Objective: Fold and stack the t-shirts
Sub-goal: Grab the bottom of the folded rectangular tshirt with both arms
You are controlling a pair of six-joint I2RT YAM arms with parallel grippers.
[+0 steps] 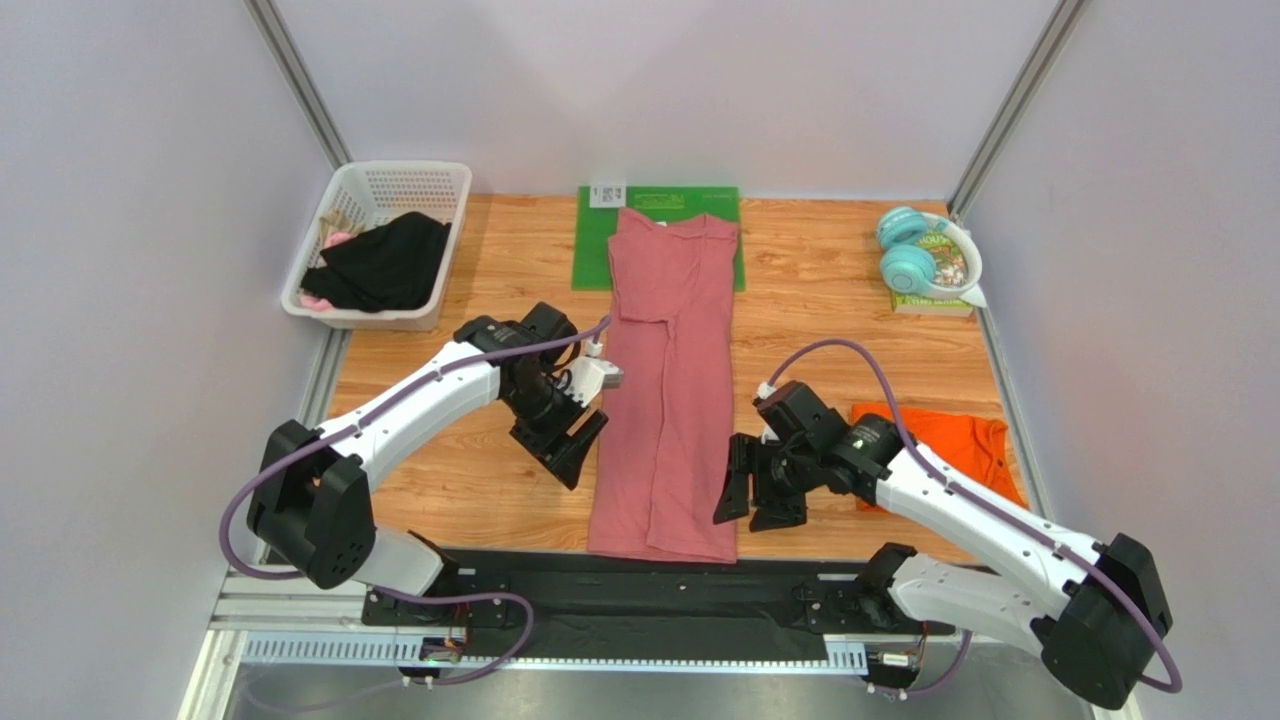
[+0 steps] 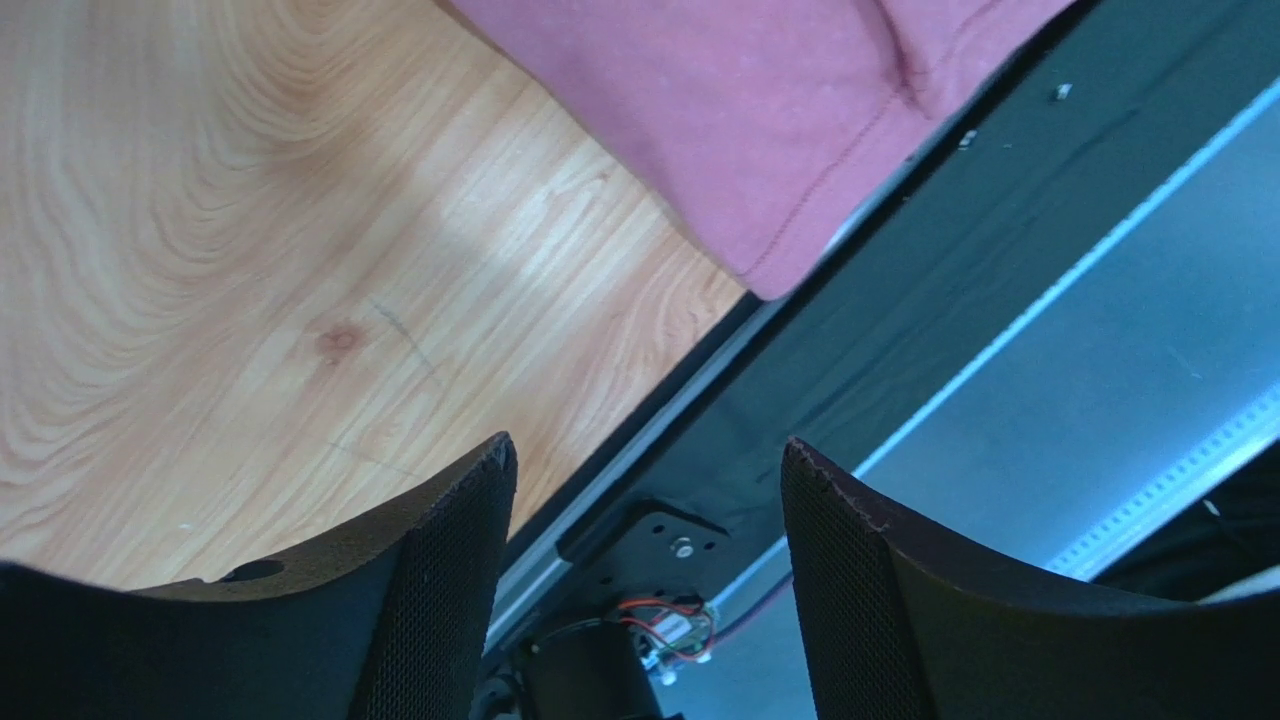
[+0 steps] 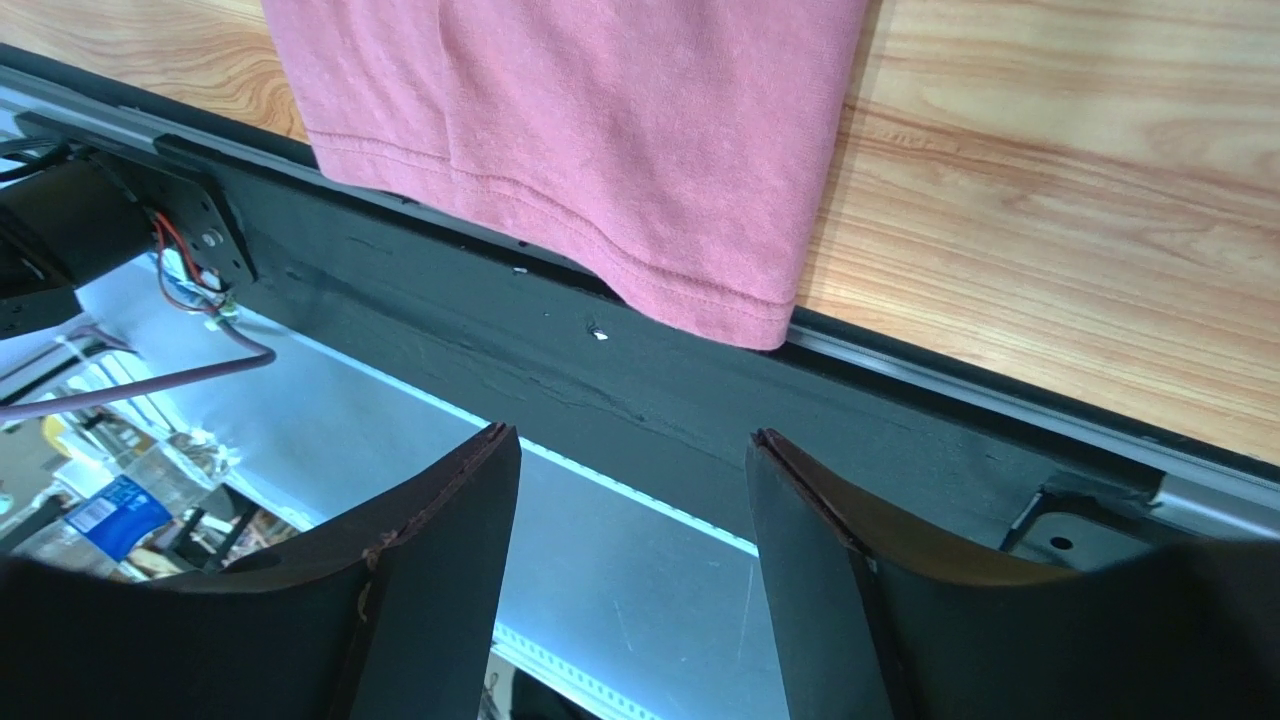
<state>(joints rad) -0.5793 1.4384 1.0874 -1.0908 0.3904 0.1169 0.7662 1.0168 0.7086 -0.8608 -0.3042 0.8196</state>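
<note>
pink t-shirt [image 1: 669, 405], apparently folded lengthwise; only the top view shows the orange t-shirt [image 1: 977, 443]; both jaws part open, empty.

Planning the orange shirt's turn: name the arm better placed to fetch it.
Right. The orange shirt lies near the open right gripper; the left gripper is beyond the pink shirt.

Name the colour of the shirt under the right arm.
The shirt is bright orange; top external view.
</note>
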